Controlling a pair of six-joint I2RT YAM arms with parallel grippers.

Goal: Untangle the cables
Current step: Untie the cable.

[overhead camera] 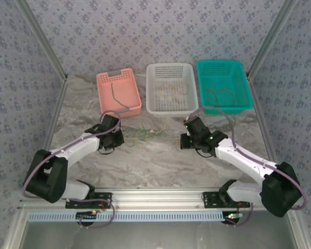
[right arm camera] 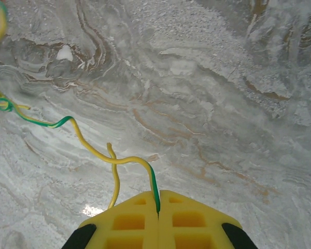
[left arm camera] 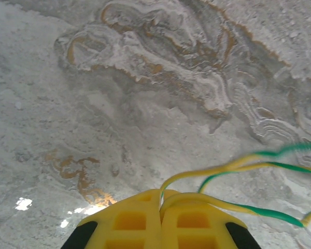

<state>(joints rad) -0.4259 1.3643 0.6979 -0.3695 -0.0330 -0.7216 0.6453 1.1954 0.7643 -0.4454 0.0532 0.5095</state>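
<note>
Several thin cables point(overhead camera: 141, 134), yellow banded with green, strung loosely left to right across the marbled table point(overhead camera: 160, 163) between both grippers, lightly tangled midway, just in front of the white basket point(overhead camera: 154, 106). Left gripper point(left arm camera: 160, 207) pinched tight on a kinked strand trailing off rightwards; right gripper point(right arm camera: 158, 207) clamped likewise on a wavy strand curling away to the left.

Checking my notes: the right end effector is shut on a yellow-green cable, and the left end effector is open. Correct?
No. The left end effector is shut too, on yellow-green cables, as the left wrist view shows. The right end effector is as stated.
</note>
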